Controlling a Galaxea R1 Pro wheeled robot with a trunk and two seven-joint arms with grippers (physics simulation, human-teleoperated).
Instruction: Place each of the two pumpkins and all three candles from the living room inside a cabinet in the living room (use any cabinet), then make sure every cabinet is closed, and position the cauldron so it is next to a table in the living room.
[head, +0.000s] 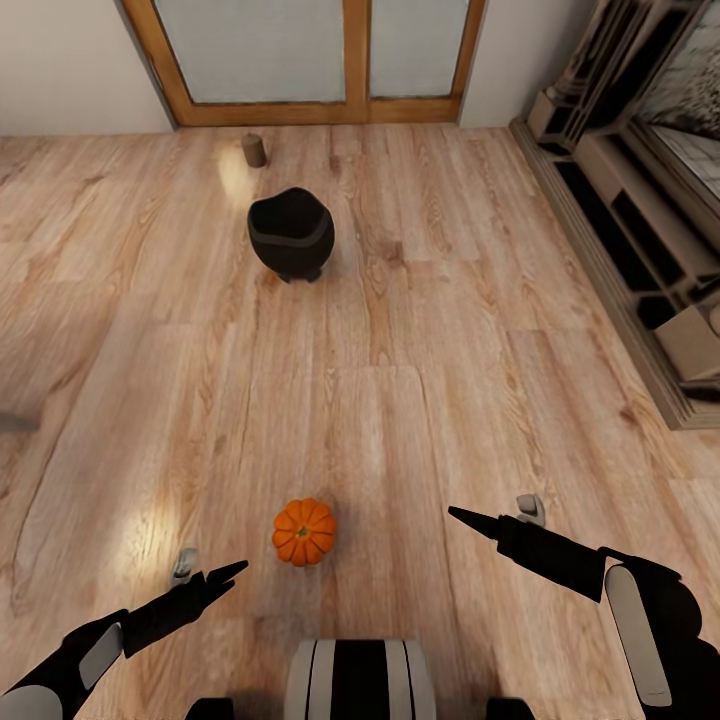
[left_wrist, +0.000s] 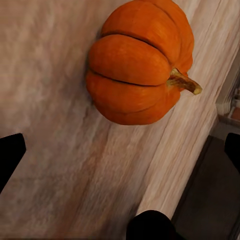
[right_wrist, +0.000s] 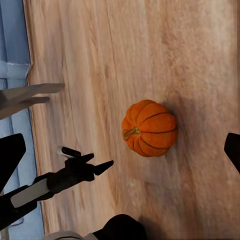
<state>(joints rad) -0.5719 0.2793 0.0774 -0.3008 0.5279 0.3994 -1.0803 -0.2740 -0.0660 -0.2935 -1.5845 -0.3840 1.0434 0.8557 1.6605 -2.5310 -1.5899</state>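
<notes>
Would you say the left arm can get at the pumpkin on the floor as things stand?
Probably yes: the pumpkin sits alone on bare floor just ahead of the open left gripper, with nothing between them.

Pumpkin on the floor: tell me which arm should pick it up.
Left, probably. The left gripper hangs open beside the pumpkin, which looms large just ahead in the left wrist view. The right gripper sits farther off across the floor.

Lighting was bright and even, pretty soft. Pale glare patches sat on the wood floor (head: 400, 330), one far by the frosted doors (head: 310, 50), one near left. The pumpkin (head: 304, 531) only threw a faint shadow. Wrist views looked blurry, edges bent.
</notes>
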